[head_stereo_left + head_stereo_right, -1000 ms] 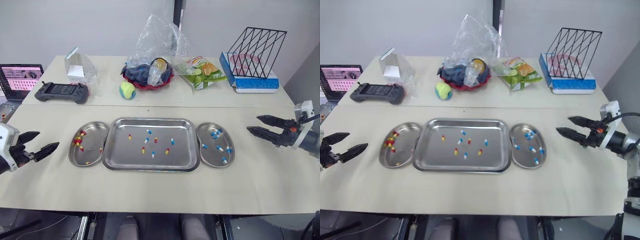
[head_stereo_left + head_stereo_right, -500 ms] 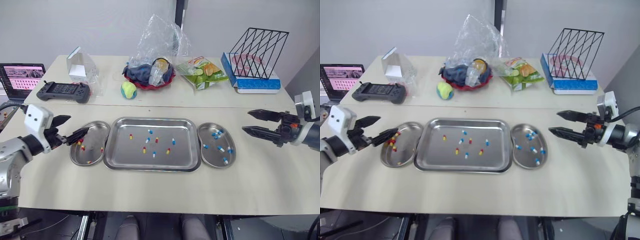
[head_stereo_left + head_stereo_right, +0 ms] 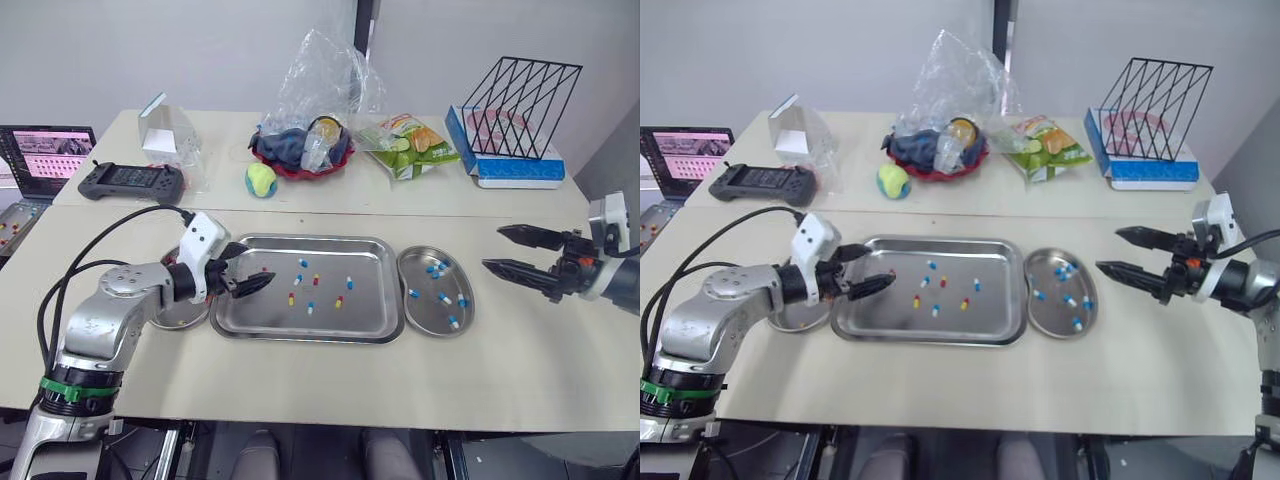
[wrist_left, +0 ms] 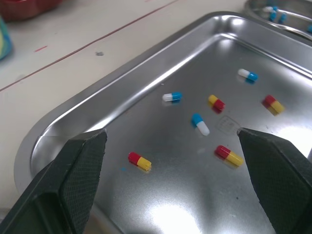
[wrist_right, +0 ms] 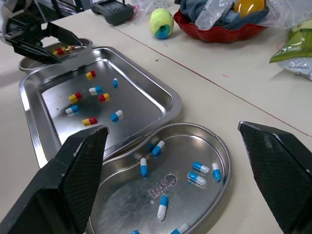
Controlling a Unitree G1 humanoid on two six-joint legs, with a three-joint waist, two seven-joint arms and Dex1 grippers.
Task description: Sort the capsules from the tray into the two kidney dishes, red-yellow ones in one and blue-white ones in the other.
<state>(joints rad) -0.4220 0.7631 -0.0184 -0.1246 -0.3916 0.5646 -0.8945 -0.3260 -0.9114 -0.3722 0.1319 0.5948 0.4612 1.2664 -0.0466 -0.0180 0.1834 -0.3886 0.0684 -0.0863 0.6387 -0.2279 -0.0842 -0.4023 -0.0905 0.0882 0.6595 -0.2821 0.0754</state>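
Left gripper over a rounded corner of the steel tray

Its two black fingers stand wide apart, holding nothing, with the tray floor showing between them. Eight capsules lie loose on that floor, none touching another. One red-yellow capsule sits alone nearest the corner. Past it are a blue-white capsule, two more blue-white ones and three more red-yellow ones, with a fourth blue-white capsule farthest off. Beyond the tray's rim lies the beige table, crossed by a thin red line, and the edge of a kidney dish holding blue-white capsules
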